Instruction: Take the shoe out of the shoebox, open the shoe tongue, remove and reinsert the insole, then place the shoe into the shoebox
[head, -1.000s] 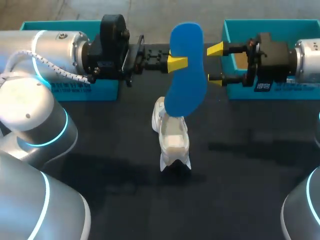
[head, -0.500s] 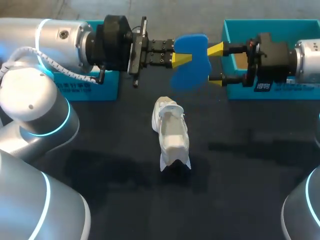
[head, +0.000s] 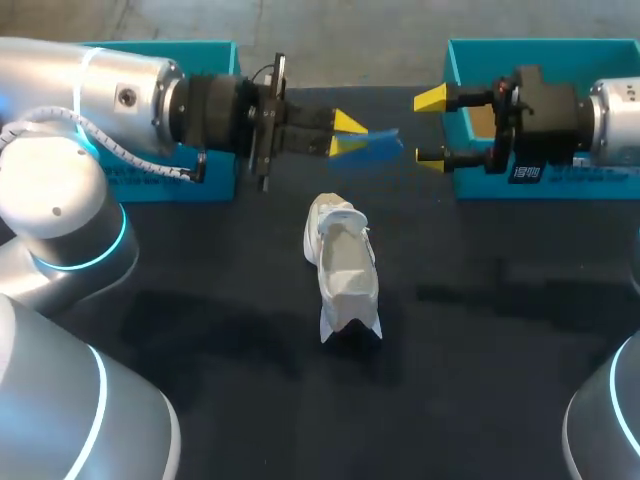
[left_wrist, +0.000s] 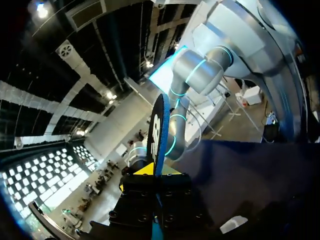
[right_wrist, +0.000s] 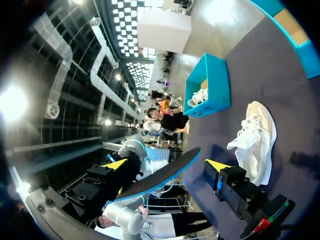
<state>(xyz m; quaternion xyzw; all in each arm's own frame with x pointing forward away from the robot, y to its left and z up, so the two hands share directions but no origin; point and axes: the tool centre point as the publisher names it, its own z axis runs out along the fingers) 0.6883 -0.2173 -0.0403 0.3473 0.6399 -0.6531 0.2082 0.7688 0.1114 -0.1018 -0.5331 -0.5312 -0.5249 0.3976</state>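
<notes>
blue insole (head: 378, 141): pinched by left gripper (head: 346, 135), held upright above the table, long axis across the line to right gripper (head: 430, 128), which is spread and empty. white shoe (head: 345, 270): on the table beneath, robot-side, lying crosswise to the insole.

Insole (head: 380, 141): edge-on to the head camera, so neither face shows. Its side edge, near mid-length, is held between the left jaws.
Insole, left wrist view: the insole (left_wrist: 159, 125) is edge-on again, and its middle is covered by the black body of the jaws.
Left shoebox (head: 215, 175): at the far left of the desk, mostly behind the left arm (head: 110, 95), its inside unseen there. In the right wrist view, something white lies in this shoebox (right_wrist: 215, 75), too small to name.
Right shoebox (head: 470, 60): cut off by the picture's right edge and partly covered by the right arm (head: 610, 120).
Shoe (head: 345, 270): the opening is a white blur, so the tongue's position cannot be told. In the left wrist view only a white scrap of the shoe (left_wrist: 234, 223) shows.
</notes>
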